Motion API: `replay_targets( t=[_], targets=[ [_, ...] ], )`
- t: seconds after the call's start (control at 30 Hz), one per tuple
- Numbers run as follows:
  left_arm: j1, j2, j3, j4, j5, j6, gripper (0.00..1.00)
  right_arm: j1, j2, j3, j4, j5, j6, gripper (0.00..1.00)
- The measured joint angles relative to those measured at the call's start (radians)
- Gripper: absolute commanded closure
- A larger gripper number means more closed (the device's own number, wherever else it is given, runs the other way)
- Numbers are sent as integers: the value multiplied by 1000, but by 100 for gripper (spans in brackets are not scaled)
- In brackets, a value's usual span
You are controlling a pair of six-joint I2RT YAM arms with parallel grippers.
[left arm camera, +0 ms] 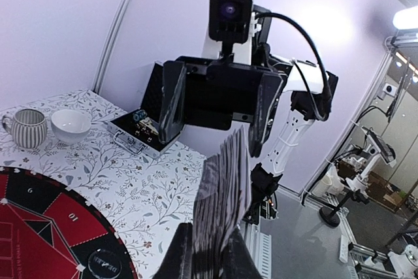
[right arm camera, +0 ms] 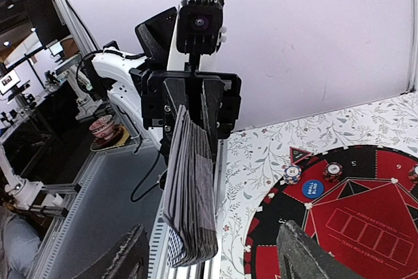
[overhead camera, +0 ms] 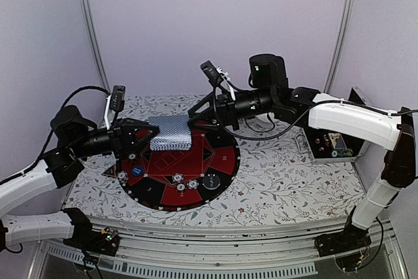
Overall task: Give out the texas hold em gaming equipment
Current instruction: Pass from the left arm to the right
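My left gripper (overhead camera: 152, 137) is shut on a thick deck of playing cards (overhead camera: 170, 133) with grey-blue backs, held in the air over the far edge of the round red-and-black mat (overhead camera: 225, 161). In the left wrist view the deck (left arm camera: 221, 184) stands up from between my left gripper's (left arm camera: 209, 256) fingers. My right gripper (overhead camera: 196, 119) faces it from the right and is open. In the right wrist view the deck (right arm camera: 192, 194) hangs between my right gripper's (right arm camera: 212, 261) spread fingers, touching neither. Poker chips (overhead camera: 177, 178) and a blue disc (overhead camera: 137, 170) lie on the mat.
A ribbed grey cup (left arm camera: 26, 127) and a white bowl (left arm camera: 70, 124) stand on the floral tablecloth beyond the mat. An open black case (overhead camera: 333, 142) sits at the table's right edge. A clear round button (overhead camera: 212, 180) lies on the mat's near right.
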Motion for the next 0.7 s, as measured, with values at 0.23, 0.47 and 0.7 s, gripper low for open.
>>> replay_targets(
  t=[0.23, 0.47, 0.7],
  targets=[
    [-6, 4, 0, 25, -8, 21, 100, 34, 92, 22, 40, -71, 63, 51],
    [-9, 28, 0, 47, -5, 29, 100, 54, 130, 39, 34, -108, 76, 79],
    [-14, 28, 0, 48, -8, 56, 64, 54, 131, 58, -12, -98, 63, 97]
  ],
)
